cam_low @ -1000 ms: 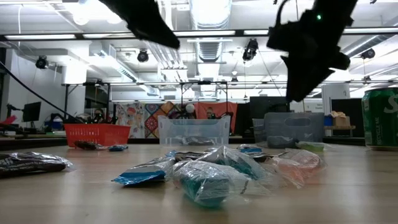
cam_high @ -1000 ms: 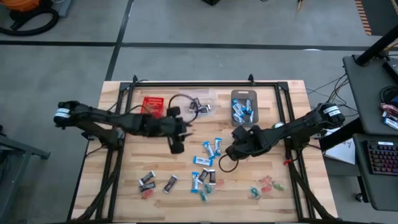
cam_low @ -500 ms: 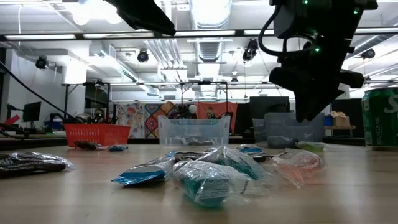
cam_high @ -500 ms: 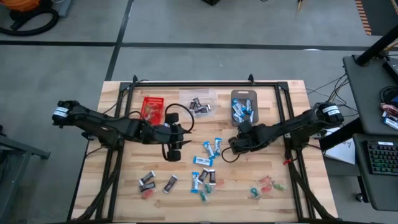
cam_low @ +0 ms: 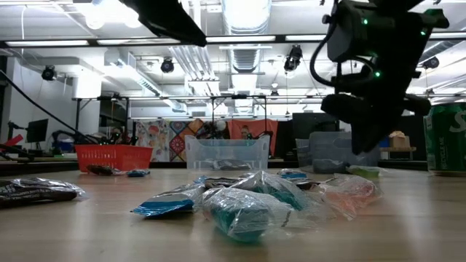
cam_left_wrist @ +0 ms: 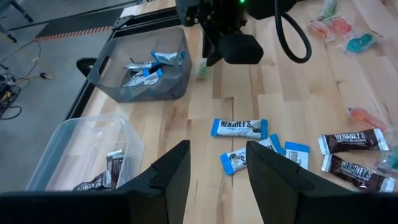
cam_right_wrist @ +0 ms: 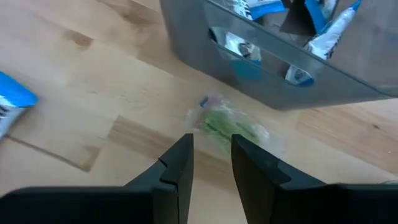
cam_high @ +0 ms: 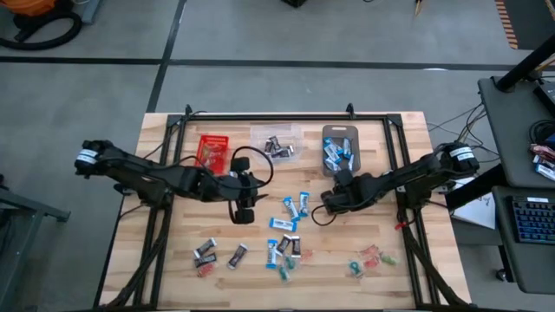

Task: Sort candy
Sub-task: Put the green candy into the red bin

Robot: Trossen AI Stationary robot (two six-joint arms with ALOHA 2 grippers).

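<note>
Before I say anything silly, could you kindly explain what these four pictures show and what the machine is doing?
It is a two-armed robot sorting candy on a wooden table. One picture looks straight down, one looks level across the tabletop, and two come from cameras on the wrists. The left gripper hangs open and empty above blue-and-white sweets. The right gripper hovers with parted fingers over a green sweet lying on the wood beside the grey bin, which holds blue-and-white candy; it holds nothing. A clear bin holds dark bars, and a red bin stands beside it. More sweets lie scattered nearer the front.
</note>
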